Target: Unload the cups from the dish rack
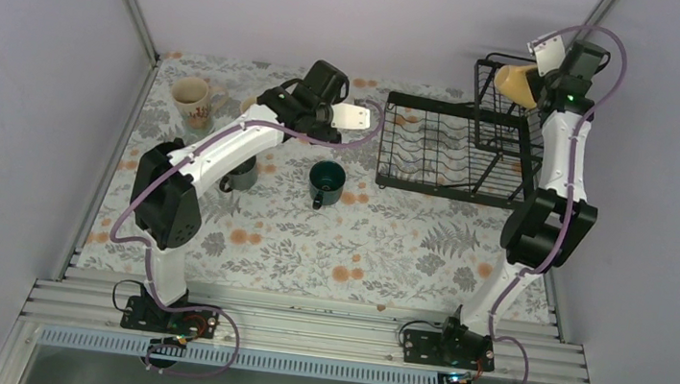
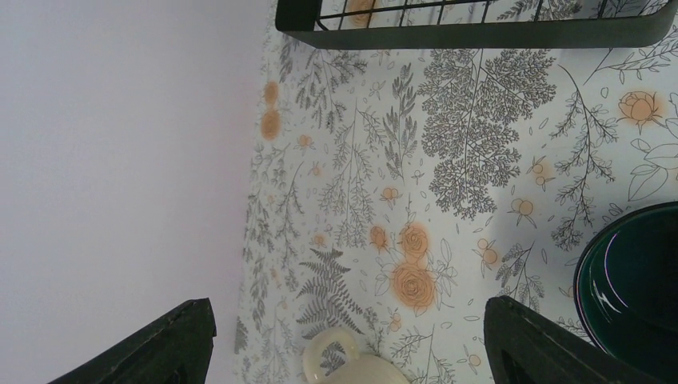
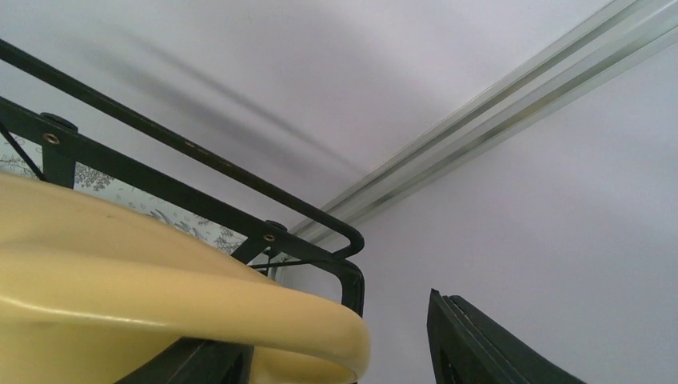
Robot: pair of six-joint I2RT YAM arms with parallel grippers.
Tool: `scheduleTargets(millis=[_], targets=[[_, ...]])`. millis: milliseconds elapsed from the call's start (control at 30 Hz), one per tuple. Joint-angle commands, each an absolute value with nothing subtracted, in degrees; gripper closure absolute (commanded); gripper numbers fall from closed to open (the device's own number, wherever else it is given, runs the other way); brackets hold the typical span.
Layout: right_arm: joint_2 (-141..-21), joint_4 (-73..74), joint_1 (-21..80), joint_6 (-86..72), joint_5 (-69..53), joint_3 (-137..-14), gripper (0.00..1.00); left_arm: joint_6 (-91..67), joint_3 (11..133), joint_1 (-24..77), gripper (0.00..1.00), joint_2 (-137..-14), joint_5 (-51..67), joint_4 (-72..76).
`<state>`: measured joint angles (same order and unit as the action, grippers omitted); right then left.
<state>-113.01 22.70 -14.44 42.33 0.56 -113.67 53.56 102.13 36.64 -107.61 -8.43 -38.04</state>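
The yellow cup lies tilted in the raised basket of the black wire dish rack. My right gripper is at it. In the right wrist view the yellow cup fills the lower left. Its rim lies across the left finger, and a gap shows between it and the right finger; my right gripper is open. My left gripper is open and empty above the table, left of the rack. Its fingers stand wide apart over a cream cup's handle.
On the table stand a cream printed cup, a dark teal cup, also in the left wrist view, and a dark grey-green cup partly under my left arm. The rack's edge is ahead of my left gripper.
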Motion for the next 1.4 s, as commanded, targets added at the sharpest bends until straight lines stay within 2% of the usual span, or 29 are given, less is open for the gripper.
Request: scheduleTargets(millis=[0, 67, 400, 533, 1000, 1033, 1067, 1100, 1133, 1167, 1367], targets=[[-114.4, 19.4, -12.7, 40.1, 0.2, -114.9, 0.42, 54.1, 101.6, 36.3, 0.16, -105.6, -7.7, -36.6], [-114.6, 19.0, -12.1, 40.2, 0.9, -114.9, 0.46, 53.9, 101.7, 36.3, 0.16, -105.5, -7.7, -36.5], [-116.9, 20.9, -10.8, 40.2, 3.8, -118.5, 0.83, 53.0, 102.8, 36.5, 0.16, -105.7, -6.7, -37.1], [-117.5, 22.6, -10.9, 38.9, 3.8, -120.4, 0.95, 52.3, 102.5, 36.8, 0.16, -105.2, -6.8, -36.8], [-114.4, 31.1, -11.1, 32.5, -1.8, -128.0, 0.97, 50.5, 97.3, 38.3, 0.15, -100.1, -6.8, -27.1], [-114.8, 32.2, -10.9, 32.7, -1.5, -128.6, 0.97, 50.6, 97.3, 38.4, 0.15, -100.2, -6.6, -27.3], [-115.3, 33.0, -10.8, 32.5, -0.6, -129.4, 0.89, 50.7, 96.9, 38.5, 0.15, -100.3, -6.7, -27.5], [-115.5, 33.5, -10.8, 32.3, 0.2, -129.8, 0.73, 50.8, 96.6, 38.6, 0.15, -100.3, -6.7, -27.4], [-115.4, 33.2, -10.8, 32.3, 1.0, -129.5, 0.52, 50.8, 96.2, 38.6, 0.15, -100.2, -6.6, -27.3], [-115.0, 32.6, -10.9, 32.6, 2.3, -128.0, 0.44, 50.8, 95.9, 38.7, 0.15, -100.3, -6.6, -27.2], [-112.1, 26.6, -11.2, 36.1, 5.0, -119.3, 0.36, 50.6, 94.3, 38.8, 0.15, -99.8, -5.9, -25.7]])
